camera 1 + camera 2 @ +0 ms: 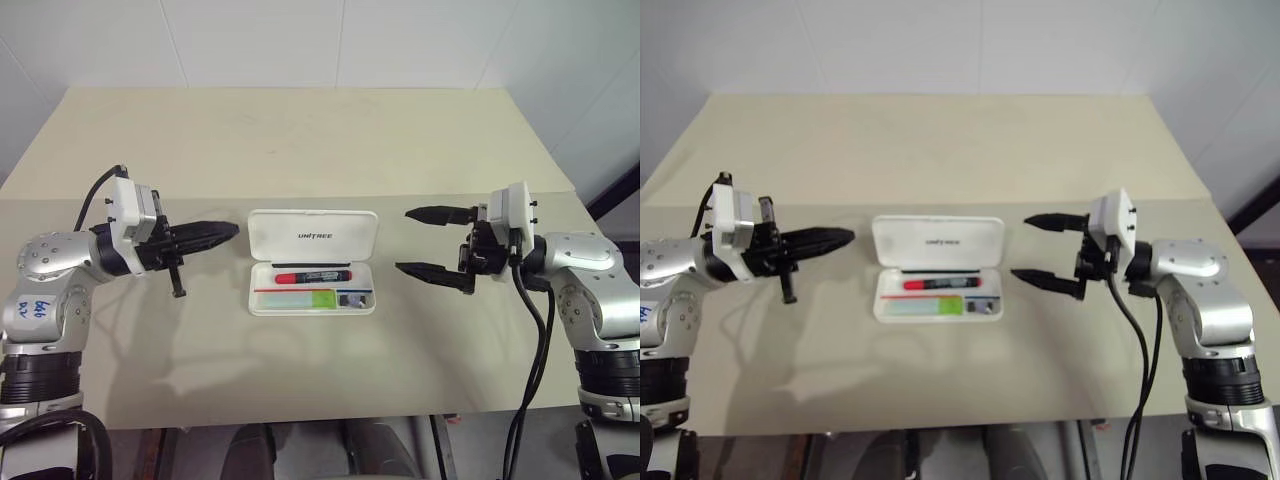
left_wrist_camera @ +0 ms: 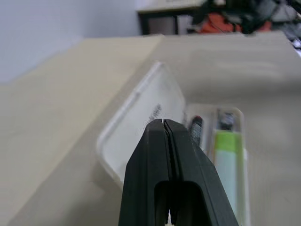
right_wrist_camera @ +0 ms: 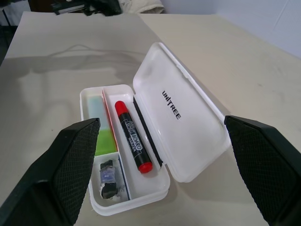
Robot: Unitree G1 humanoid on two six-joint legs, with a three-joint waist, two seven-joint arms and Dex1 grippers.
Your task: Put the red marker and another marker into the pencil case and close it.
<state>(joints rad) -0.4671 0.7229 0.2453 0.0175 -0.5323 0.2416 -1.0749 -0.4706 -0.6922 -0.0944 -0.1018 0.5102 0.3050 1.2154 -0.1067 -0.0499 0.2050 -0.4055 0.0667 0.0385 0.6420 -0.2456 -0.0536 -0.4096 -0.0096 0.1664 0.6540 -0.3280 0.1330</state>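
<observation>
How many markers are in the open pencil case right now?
2. The red marker lies in the compartment nearest the lid; the green marker lies in the compartment beside it. Both are inside the pencil case.

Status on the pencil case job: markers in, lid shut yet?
Done: the slim red marker with the dark label and the chunky mint marker with the green cap both lie inside the white hard hinged pencil case. In hand: nothing; the left gripper has its jaws shut and empty, the right gripper has its jaws open, to the right of the case. Left: the lid stands open and needs closing.
</observation>
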